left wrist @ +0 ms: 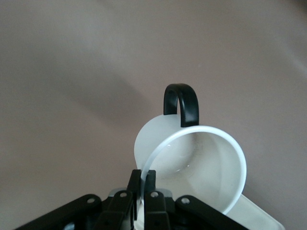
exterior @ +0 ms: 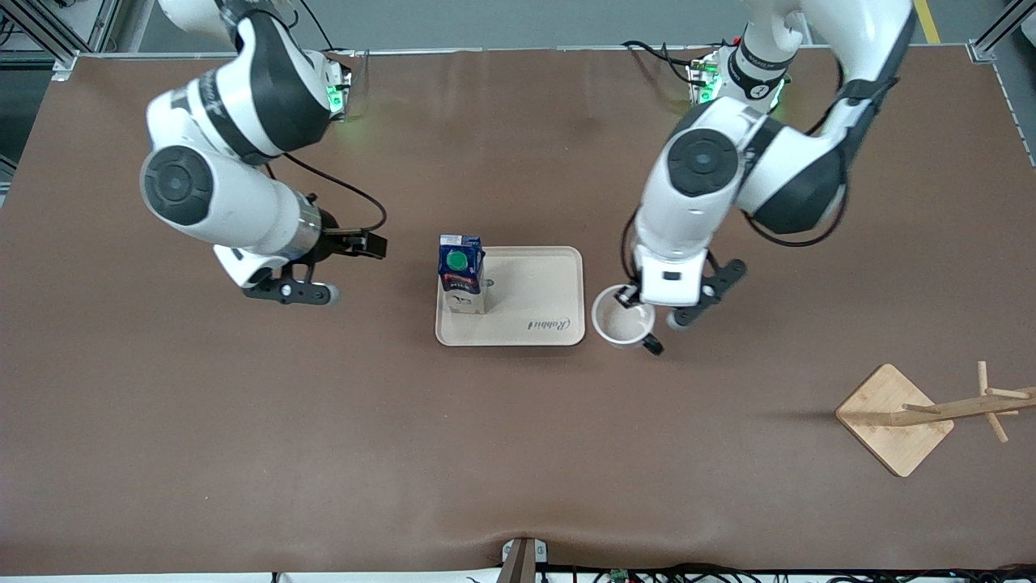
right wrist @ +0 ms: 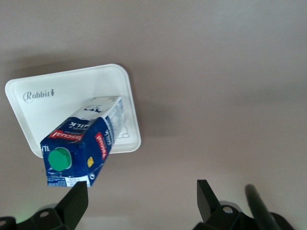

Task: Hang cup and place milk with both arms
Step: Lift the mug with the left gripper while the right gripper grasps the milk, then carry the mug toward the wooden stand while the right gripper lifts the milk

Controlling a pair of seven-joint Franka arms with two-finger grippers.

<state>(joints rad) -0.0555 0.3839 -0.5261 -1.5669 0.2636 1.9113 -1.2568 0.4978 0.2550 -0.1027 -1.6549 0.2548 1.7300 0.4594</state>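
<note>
Nearest the camera we see a wooden cup rack (exterior: 931, 413) standing on the brown desk (exterior: 518, 453), toward the left arm's end. Cream tray (exterior: 534, 300) sits mid-desk; the milk (exterior: 461, 274) stands upright on its edge toward the right arm. Cup (exterior: 623, 324) is just beside the tray, toward the left arm. Left pincer (left wrist: 142, 191) is clamped on the cup's rim. Right pincer (right wrist: 141, 201) is spread wide, holding nothing, over bare desk beside the tray.

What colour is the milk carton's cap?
Green; the cap on the milk shows best in the right wrist view.
</note>
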